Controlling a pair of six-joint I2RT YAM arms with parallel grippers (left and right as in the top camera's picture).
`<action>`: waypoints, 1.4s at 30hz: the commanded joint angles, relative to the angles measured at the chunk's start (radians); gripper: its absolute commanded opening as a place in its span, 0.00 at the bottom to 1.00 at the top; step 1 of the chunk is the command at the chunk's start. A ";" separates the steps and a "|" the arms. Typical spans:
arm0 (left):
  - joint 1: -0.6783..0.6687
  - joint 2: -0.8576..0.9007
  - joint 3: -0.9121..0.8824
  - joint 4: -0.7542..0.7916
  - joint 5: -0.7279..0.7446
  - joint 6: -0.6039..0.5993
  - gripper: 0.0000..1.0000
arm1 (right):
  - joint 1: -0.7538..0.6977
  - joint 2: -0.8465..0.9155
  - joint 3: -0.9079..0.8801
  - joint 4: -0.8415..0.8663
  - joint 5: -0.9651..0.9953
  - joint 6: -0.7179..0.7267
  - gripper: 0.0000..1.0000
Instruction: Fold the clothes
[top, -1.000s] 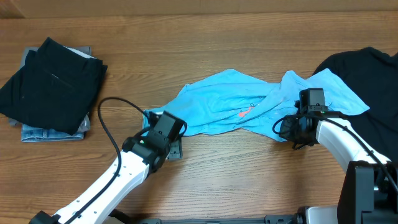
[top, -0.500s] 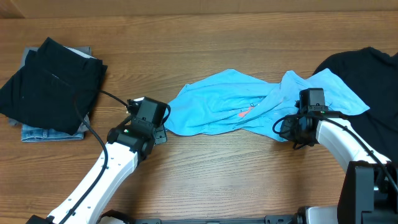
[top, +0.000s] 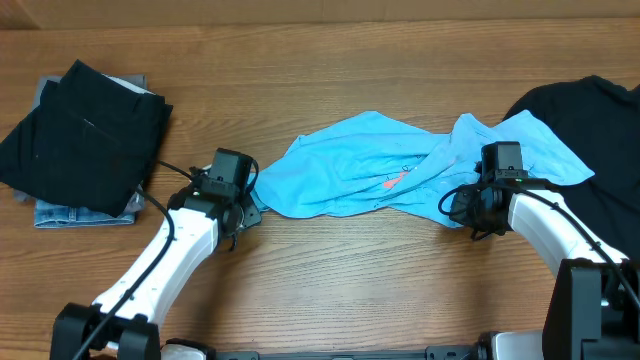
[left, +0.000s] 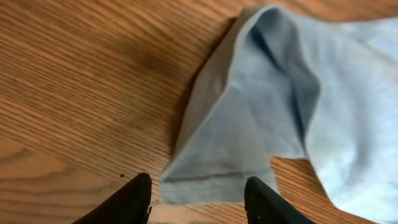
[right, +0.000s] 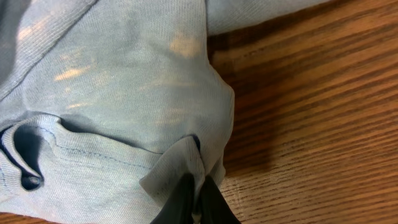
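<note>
1. Across the whole scene lies the brown wooden worktop (top: 330, 60), and all the clothes sit on it.
2. Next in size is the light blue T-shirt (top: 340, 170). It lies in the middle of the worktop, bunched and crumpled, not flat, with a bit of orange print showing. It looks soft, thin and light, so I think it will flop, stretch and slide on the wood if only one end is pulled.
3. A big black cloth (top: 590, 120) is spread at the right edge, and the shirt's right end rests partly on it.
4. A pile of folded dark clothes (top: 85, 135) sits far off at the left, well apart from the shirt.
5. On the shirt's right side, the right pincer (right: 196, 199) is pressed together on a small fold of the blue cloth near a stitched edge, low against the wood.
6. At the shirt's left tip, the left pincer (left: 198, 199) has its two fingers apart. It is not gripping anything yet.
7. Smallest is the stitched hem (left: 208, 180) at that left tip. It lies on the wood right between the two left fingers. That looks like a good place to grab, because a sewn edge is thicker and should slip less. With both ends held, the shirt could be pulled flat.
</note>
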 joint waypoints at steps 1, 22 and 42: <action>0.054 0.040 0.014 0.012 0.109 -0.019 0.54 | 0.002 -0.002 0.027 0.003 0.009 0.005 0.05; 0.149 0.058 0.008 0.023 0.268 0.103 0.43 | 0.002 -0.002 0.027 0.003 0.009 0.005 0.09; 0.151 0.058 -0.070 0.081 0.201 0.156 0.43 | 0.002 -0.002 0.027 0.004 0.009 0.005 0.14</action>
